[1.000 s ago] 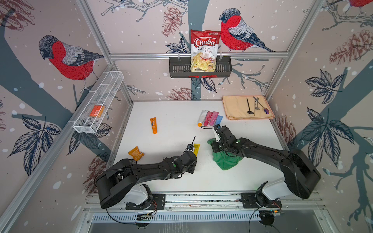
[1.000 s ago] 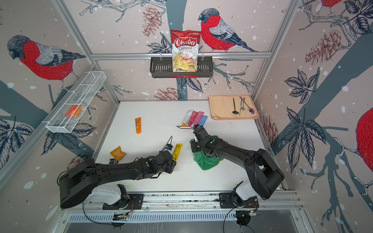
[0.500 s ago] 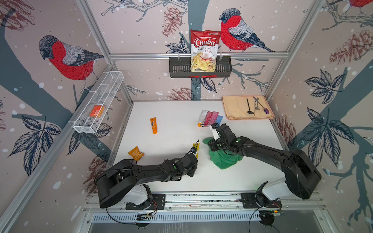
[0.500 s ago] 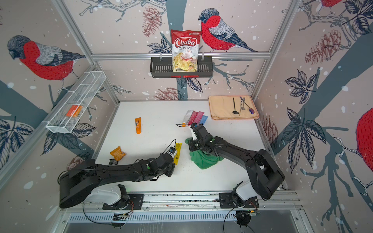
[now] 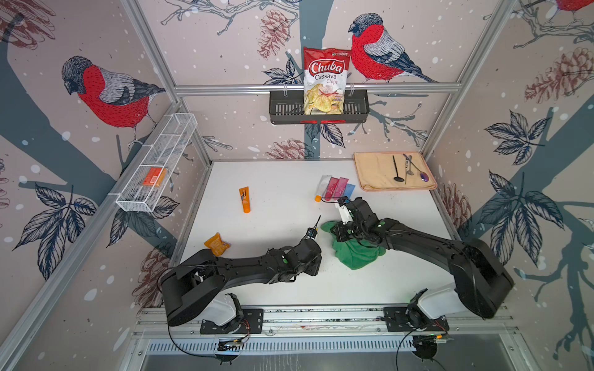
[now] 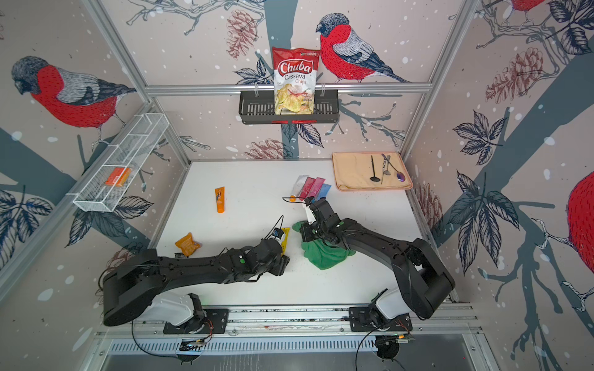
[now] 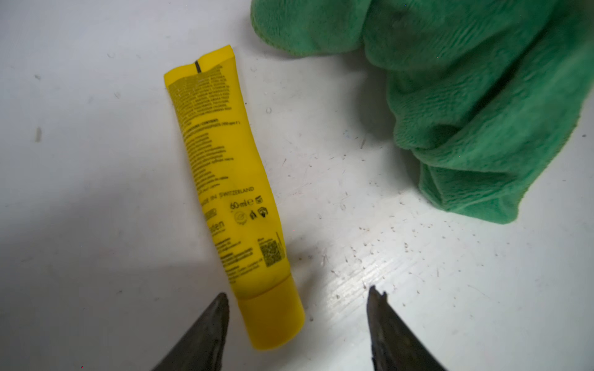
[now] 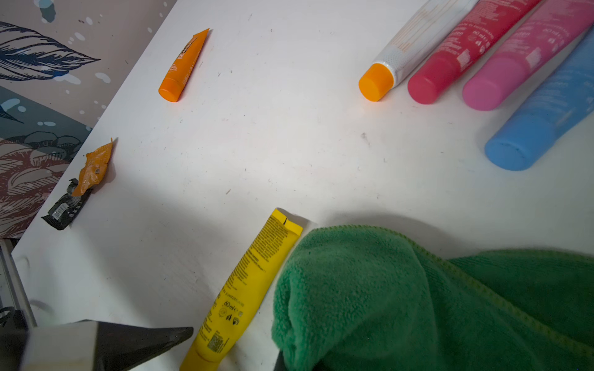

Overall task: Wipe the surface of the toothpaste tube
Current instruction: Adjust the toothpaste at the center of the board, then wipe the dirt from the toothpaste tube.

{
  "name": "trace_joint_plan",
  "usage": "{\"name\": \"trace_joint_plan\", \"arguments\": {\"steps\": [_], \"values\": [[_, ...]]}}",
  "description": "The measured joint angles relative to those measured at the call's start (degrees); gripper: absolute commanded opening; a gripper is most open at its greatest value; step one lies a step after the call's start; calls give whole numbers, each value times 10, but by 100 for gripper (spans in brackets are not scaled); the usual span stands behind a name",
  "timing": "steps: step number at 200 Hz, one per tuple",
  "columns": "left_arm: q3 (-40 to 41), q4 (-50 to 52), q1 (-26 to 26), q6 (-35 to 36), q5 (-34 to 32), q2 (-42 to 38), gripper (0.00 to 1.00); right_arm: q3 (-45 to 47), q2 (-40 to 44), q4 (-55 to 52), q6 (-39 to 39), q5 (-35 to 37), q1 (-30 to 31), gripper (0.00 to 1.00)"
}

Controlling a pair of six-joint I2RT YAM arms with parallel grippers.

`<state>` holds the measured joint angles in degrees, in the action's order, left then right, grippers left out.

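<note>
**A:** While the green cloth (image 6: 324, 255) is being clamped in the closed right gripper (image 6: 310, 233), where is the toothpaste tube (image 6: 284, 239) lying?

**B:** It is being seen flat on the white table (image 6: 250, 180), just beside the cloth at the cloth's 9 o'clock in a top view. A narrow gap is showing between them in the left wrist view. Its long axis is being read as running 12 to 6, crimped end at 12, cap at 6.

**A:** And the left gripper (image 7: 297, 292)?

**B:** Its fingers are being held spread, the cap lying between them, nearer one finger. Nothing is being squeezed. The left arm is being judged the nearer.

**A:** What is being asked of the next move?

**B:** Probably the cloth is being called toward 9 o'clock, onto the tube, for strokes along the 12-to-6 line.

**A:** Surface and room?

**B:** Scuffs and specks are being shown on the tabletop. From the tube, an orange tube (image 6: 220, 199) at 10 o'clock, a row of tubes (image 6: 310, 189) at 1 o'clock and a crumpled wrapper (image 6: 187, 244) at 9 o'clock are lying well apart from it.
</note>
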<state>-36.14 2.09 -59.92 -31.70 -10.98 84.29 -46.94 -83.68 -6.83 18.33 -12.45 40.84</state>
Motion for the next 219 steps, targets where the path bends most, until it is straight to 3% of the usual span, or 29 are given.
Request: {"name": "trace_joint_plan", "arguments": {"steps": [76, 157, 219], "values": [[16, -11, -2, 1, -50, 22, 31, 12, 19, 3, -1, -1, -5, 0], [38, -33, -4, 142, -49, -7, 31, 5, 6, 4, -1, -6, 8, 0], [49, -101, 0, 188, -28, 18, 30, 10, -82, 51, 37, -39, 54, 0]]}}
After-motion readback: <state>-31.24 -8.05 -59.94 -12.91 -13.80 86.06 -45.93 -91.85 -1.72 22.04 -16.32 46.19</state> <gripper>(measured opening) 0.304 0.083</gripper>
